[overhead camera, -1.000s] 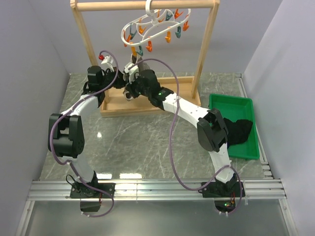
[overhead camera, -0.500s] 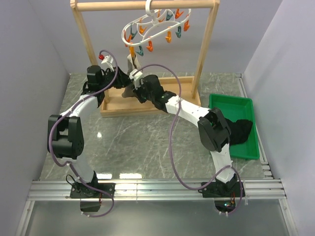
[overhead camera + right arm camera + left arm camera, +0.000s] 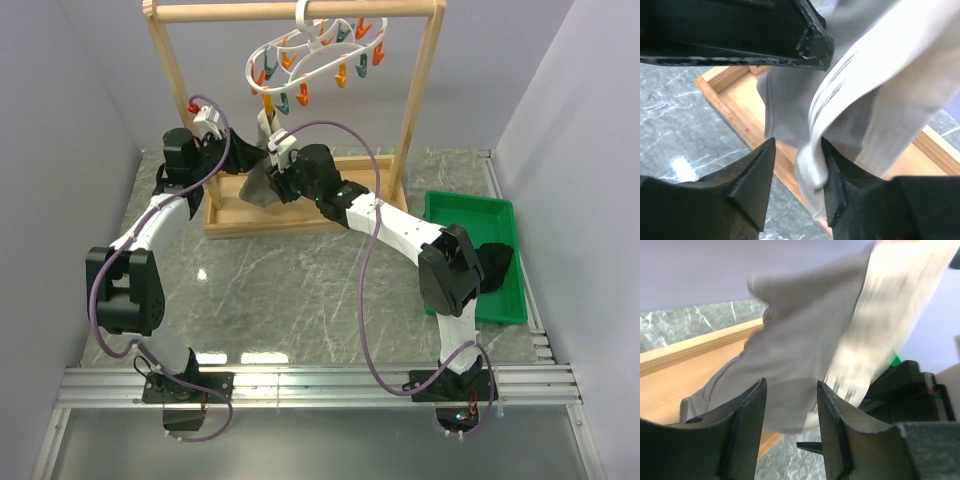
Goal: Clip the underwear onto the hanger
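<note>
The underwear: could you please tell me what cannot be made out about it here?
1. Top external: whether an orange clothespin holds the underwear; too small.
2. Left wrist: the waistband is blurred, cut off at the top edge.
3. Right wrist: its top runs past the frame.

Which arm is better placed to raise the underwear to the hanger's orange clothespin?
Likely right: the underwear hangs between the fingers of the right gripper, just below the orange clothespin; the left gripper is close to the underwear too.

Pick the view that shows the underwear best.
Left wrist: the underwear fills the frame, grey body and paler waistband both visible, though slightly blurred. Right wrist shows only close folds of it over the wooden tray. Top external shows it small, hanging below the hanger.
</note>
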Controlling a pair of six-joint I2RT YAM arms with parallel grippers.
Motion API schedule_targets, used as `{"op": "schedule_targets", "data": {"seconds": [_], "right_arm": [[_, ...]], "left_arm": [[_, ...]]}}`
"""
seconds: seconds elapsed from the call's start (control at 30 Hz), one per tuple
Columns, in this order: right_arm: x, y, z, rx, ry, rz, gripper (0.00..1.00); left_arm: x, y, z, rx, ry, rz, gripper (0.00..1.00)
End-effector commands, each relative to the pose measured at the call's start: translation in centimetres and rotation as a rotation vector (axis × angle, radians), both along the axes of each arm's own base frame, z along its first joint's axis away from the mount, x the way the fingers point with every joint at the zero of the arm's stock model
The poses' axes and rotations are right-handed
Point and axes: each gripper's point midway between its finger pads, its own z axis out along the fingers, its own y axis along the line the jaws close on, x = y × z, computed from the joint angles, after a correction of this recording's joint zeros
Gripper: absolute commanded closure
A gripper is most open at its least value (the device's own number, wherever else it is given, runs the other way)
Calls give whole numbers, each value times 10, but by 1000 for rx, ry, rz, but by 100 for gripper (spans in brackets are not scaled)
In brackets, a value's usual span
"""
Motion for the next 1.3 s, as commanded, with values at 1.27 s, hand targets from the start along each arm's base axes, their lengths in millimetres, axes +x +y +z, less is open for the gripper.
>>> {"op": "schedule_targets", "data": {"seconds": [1.27], "right_arm": [[-19,-63,90,114,-60,-64,35]], "left_arm": [[-46,13,57,16,-169,-41,30]]}}
